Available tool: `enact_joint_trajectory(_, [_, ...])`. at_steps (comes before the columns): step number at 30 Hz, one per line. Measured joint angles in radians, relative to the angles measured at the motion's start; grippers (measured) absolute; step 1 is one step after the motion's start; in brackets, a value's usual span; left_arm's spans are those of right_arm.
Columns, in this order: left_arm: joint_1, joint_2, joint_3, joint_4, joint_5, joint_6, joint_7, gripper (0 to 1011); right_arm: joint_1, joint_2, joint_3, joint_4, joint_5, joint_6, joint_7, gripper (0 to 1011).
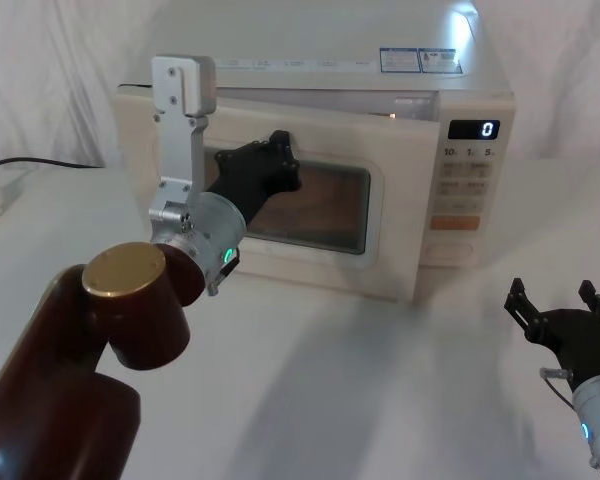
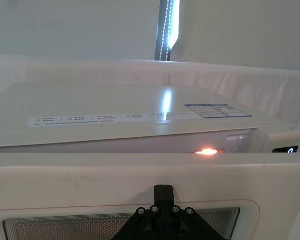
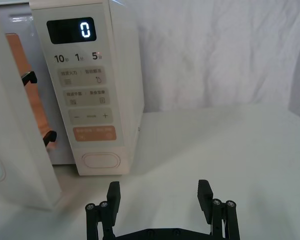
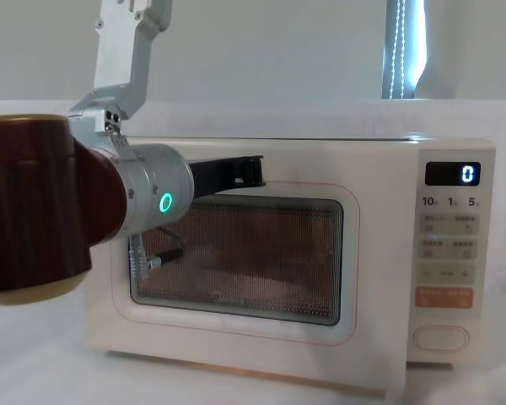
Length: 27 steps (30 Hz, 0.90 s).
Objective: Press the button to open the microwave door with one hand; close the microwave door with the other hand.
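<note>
The cream microwave (image 1: 330,75) stands on the white table. Its door (image 1: 310,268) is ajar: the edge beside the control strip stands out from the body and a light glows in the gap (image 2: 207,151). My left gripper (image 1: 280,160) is shut, its tip against the door's front near the window's upper edge (image 2: 163,191). In the chest view it (image 4: 253,171) lies across the top of the door (image 4: 236,253). The button (image 3: 101,160) sits at the bottom of the control strip, below the orange key. My right gripper (image 3: 159,192) hangs open and empty, low in front and to the right of that strip (image 1: 563,298).
The display (image 3: 70,31) reads 0. Two black latch hooks (image 3: 30,77) stick out behind the door's free edge (image 3: 15,150). A black cable and a white power strip (image 1: 0,190) lie at the far left. White cloth covers the backdrop.
</note>
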Motion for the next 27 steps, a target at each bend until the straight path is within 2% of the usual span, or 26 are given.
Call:
enact_joint_trajectory(11, [-0.038,-0.020,-0.019,0.047,0.024,0.023,-0.015,0,0.000,0.000,0.000,0.000,0.000,0.000,0.000,1002])
enact_joint_trajectory(27, [-0.077,-0.042,-0.038,0.096,0.053,0.029,-0.025,0,0.000,0.000,0.000,0.000,0.000,0.000,0.000,1002])
